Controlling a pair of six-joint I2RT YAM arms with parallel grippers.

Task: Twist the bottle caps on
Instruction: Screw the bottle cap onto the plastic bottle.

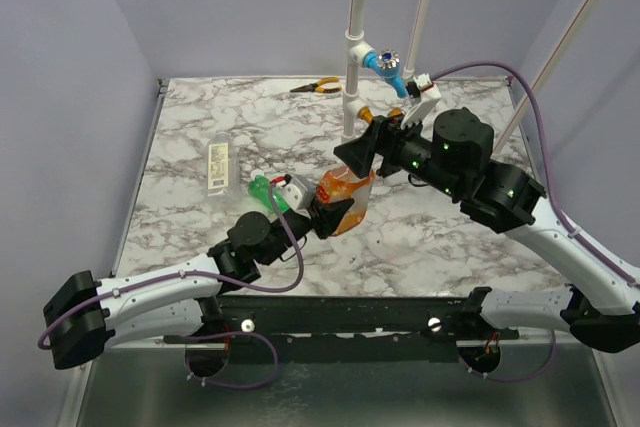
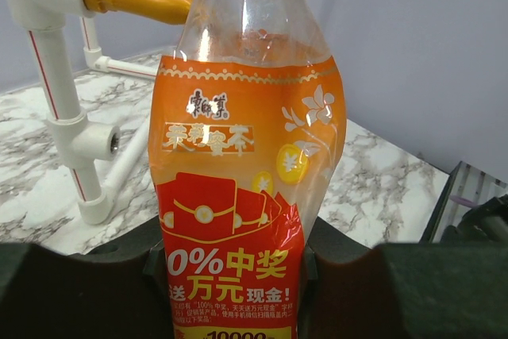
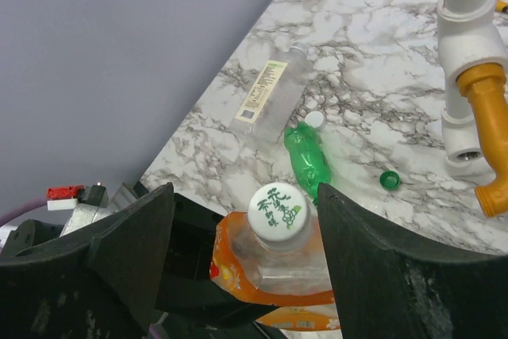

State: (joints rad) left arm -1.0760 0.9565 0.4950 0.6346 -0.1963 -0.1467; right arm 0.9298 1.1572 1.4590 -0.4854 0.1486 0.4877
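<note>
My left gripper (image 2: 230,279) is shut on the lower body of the orange bottle (image 2: 238,156) and holds it upright near the table's middle (image 1: 345,199). A white cap (image 3: 279,213) with green print sits on the bottle's neck. My right gripper (image 3: 244,196) hangs just above it (image 1: 362,147), open, one finger on each side of the cap and neither touching it. The green bottle (image 3: 308,160) lies on its side beyond, with a small white cap (image 3: 315,119) by its base end. A loose green cap (image 3: 389,179) lies to its right. The clear bottle (image 3: 270,93) lies farther back.
The white pipe frame (image 1: 355,57) stands behind the orange bottle, with an orange tap (image 3: 488,117) and a blue tap (image 1: 385,62). Pliers (image 1: 318,87) lie at the back of the marble table (image 1: 200,237). Walls close the left, back and right.
</note>
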